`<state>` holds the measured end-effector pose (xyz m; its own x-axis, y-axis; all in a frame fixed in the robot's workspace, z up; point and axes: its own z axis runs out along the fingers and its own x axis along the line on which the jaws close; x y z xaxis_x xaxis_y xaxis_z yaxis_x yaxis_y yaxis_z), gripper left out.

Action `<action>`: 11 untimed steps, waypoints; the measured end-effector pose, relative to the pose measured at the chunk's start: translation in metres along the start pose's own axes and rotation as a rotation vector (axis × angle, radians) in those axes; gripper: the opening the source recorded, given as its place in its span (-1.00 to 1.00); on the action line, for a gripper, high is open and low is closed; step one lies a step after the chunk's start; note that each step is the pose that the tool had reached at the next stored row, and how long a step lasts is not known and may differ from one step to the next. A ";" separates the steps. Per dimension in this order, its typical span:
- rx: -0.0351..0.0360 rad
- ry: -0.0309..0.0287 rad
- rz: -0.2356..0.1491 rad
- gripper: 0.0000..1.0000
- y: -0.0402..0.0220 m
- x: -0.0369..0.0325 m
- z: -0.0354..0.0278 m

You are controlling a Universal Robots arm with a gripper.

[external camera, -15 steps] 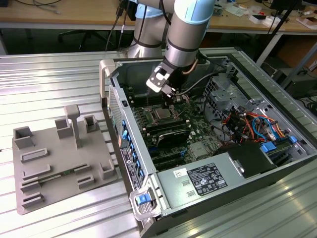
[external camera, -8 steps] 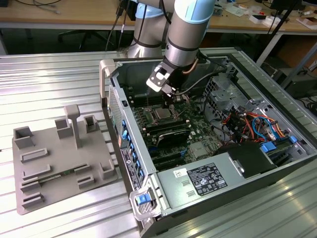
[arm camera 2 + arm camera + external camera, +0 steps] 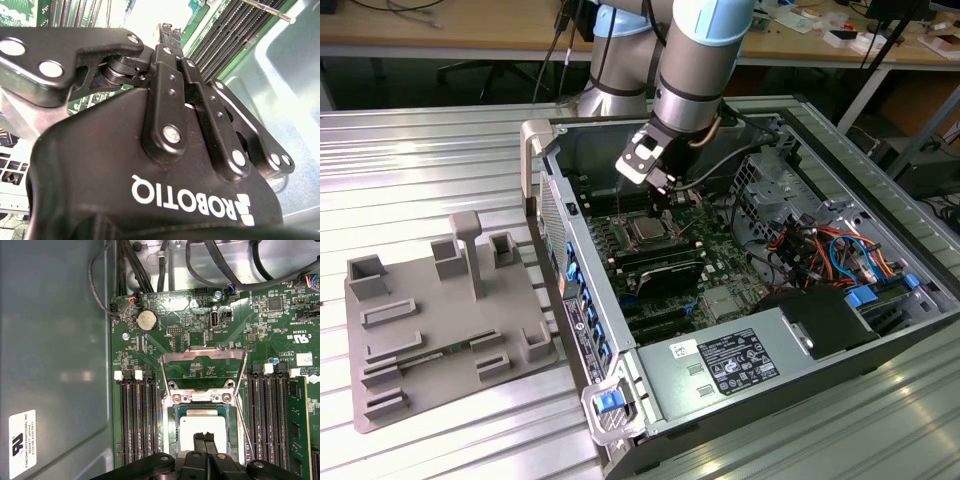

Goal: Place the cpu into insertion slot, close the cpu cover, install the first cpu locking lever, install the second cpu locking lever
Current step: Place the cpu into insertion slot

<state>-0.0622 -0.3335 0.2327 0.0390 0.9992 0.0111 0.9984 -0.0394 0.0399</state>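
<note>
Fingers (image 3: 200,442) are drawn together with barely a slit between the tips and hold nothing. They hang over the near edge of the cpu (image 3: 192,426); whether they touch it I cannot tell. The cpu lies flat in the insertion slot (image 3: 173,432), silvery top up. The cpu cover (image 3: 202,356) stands swung open on its hinge at the far edge of the slot, and green board shows through its window. Long black memory slots (image 3: 135,420) run along both sides of the slot, and a round coin battery (image 3: 146,320) sits farther off on the board (image 3: 165,340). In the exterior view the arm (image 3: 695,60) reaches down into the open computer case (image 3: 720,370), which lies on a ribbed metal desk (image 3: 420,170). A grey holder tray (image 3: 450,320) stands beside the case on the exterior view's left.
</note>
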 end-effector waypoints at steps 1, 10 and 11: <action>0.0000 0.0002 0.000 -0.78 0.0000 0.0000 -0.0001; 0.0001 0.0023 0.000 -0.78 0.0001 0.0000 -0.0028; 0.0001 0.0033 0.000 -0.78 0.0001 0.0000 -0.0038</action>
<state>-0.0622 -0.3335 0.2366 0.0391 0.9991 0.0144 0.9984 -0.0396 0.0398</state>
